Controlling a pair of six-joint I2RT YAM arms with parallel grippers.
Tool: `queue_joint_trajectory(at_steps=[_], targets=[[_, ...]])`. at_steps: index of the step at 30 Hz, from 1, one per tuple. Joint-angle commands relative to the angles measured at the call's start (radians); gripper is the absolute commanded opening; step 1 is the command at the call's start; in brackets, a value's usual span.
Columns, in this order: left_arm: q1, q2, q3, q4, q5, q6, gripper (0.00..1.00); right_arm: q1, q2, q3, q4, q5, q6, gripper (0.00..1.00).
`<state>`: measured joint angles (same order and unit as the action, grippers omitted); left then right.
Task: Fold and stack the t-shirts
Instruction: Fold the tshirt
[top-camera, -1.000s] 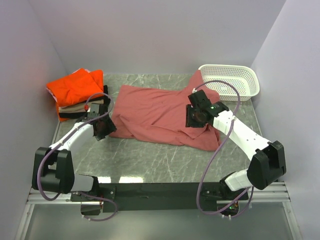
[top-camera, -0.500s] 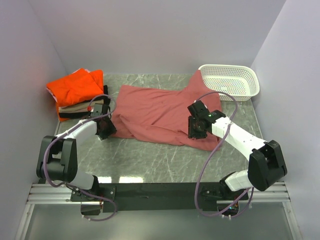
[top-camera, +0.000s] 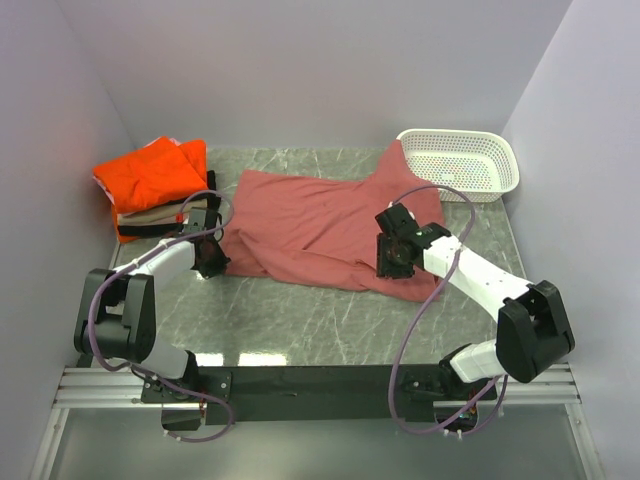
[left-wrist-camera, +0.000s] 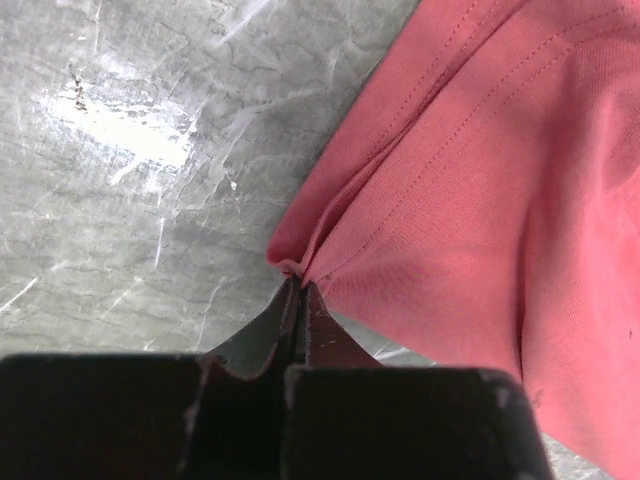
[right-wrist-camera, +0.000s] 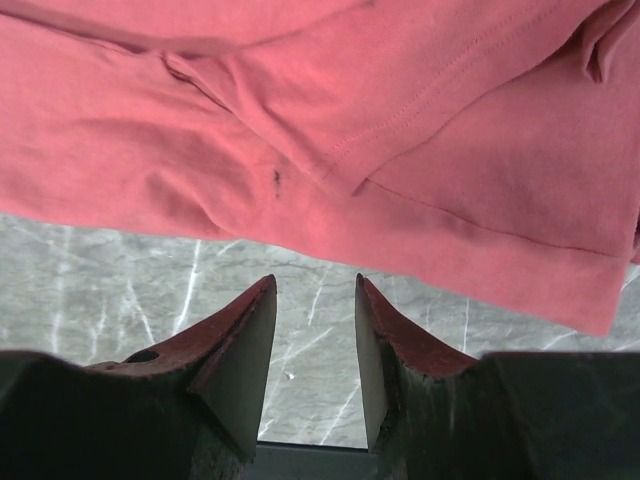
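Note:
A dusty-red t-shirt (top-camera: 320, 225) lies spread and rumpled on the grey marble table (top-camera: 300, 315). My left gripper (top-camera: 212, 262) is shut on the shirt's near-left edge, where a bunched fold of red cloth (left-wrist-camera: 292, 265) is pinched at the fingertips (left-wrist-camera: 298, 285). My right gripper (top-camera: 388, 268) stands open low over the shirt's near-right hem (right-wrist-camera: 480, 255), its tips (right-wrist-camera: 314, 282) just short of the cloth over bare marble. A folded pile sits at the back left: a bright orange shirt (top-camera: 150, 175) on top of beige (top-camera: 150, 214) and black ones.
A white perforated basket (top-camera: 462, 160) stands at the back right corner. Grey walls close in the table on the left, back and right. The black mounting rail (top-camera: 320, 380) with both arm bases runs along the near edge.
My left gripper slid in to the shirt's near-left edge and shut on it. My right arm came down toward the near-right hem, its jaws still open.

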<state>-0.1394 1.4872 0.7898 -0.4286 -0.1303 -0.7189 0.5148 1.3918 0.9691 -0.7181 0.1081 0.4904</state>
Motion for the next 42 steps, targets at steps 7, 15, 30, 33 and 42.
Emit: queue_joint_trajectory(at_steps=[7, 15, 30, 33, 42], targets=[[-0.011, -0.035, 0.026, -0.024, -0.048, 0.001, 0.01, 0.008, 0.004, -0.033, 0.039, 0.024, 0.008, 0.45], [-0.025, -0.085, 0.08, -0.091, -0.169, -0.013, 0.01, 0.007, 0.001, -0.058, 0.037, 0.05, 0.005, 0.45], [-0.031, -0.093, 0.097, -0.15, -0.233, -0.025, 0.01, -0.016, 0.139, -0.144, 0.12, 0.067, 0.05, 0.45], [-0.032, -0.094, 0.098, -0.163, -0.25, -0.031, 0.01, -0.047, 0.165, -0.162, 0.143, 0.061, 0.048, 0.45], [-0.039, -0.111, 0.101, -0.187, -0.29, -0.04, 0.01, -0.13, 0.159, -0.158, 0.114, 0.088, 0.025, 0.45]])
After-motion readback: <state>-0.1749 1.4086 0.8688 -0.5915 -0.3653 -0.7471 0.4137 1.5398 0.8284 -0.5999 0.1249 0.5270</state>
